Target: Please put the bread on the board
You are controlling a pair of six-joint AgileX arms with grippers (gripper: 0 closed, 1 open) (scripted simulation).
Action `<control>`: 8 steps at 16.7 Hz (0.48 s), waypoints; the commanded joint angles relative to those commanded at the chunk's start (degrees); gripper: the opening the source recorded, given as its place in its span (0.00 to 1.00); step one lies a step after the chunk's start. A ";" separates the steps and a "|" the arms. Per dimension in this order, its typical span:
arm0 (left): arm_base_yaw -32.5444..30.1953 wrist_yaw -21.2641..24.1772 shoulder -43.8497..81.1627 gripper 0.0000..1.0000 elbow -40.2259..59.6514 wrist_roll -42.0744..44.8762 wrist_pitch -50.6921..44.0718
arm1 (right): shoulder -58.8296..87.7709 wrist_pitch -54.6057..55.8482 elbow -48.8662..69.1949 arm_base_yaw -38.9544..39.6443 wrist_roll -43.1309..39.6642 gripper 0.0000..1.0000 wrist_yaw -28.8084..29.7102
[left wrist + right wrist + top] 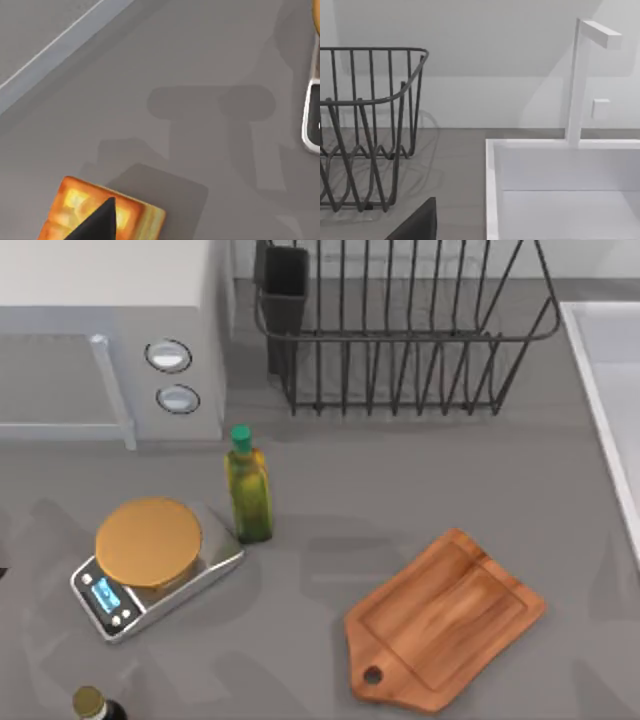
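Observation:
The bread (75,200), a small toasted golden-orange slab, lies flat on the grey counter in the left wrist view. A dark part of my left gripper (102,220) hangs directly over it, close above. The board (447,620), reddish-brown wood with a grooved rim and a pierced handle, lies bare at the right front of the counter in the top view. My right gripper (417,225) shows as a dark tip in the right wrist view, held up facing the rack and sink.
A kitchen scale (150,585) carrying a round tan disc (148,541) sits at the left front, its edge (312,120) near the bread. An oil bottle (247,487) stands beside it. A microwave (110,340), wire dish rack (400,330) and white sink (610,390) line the back and right.

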 joint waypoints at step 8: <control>16.75 21.76 45.70 1.00 26.35 45.89 -25.69 | 0.00 0.00 0.00 0.00 0.00 1.00 0.00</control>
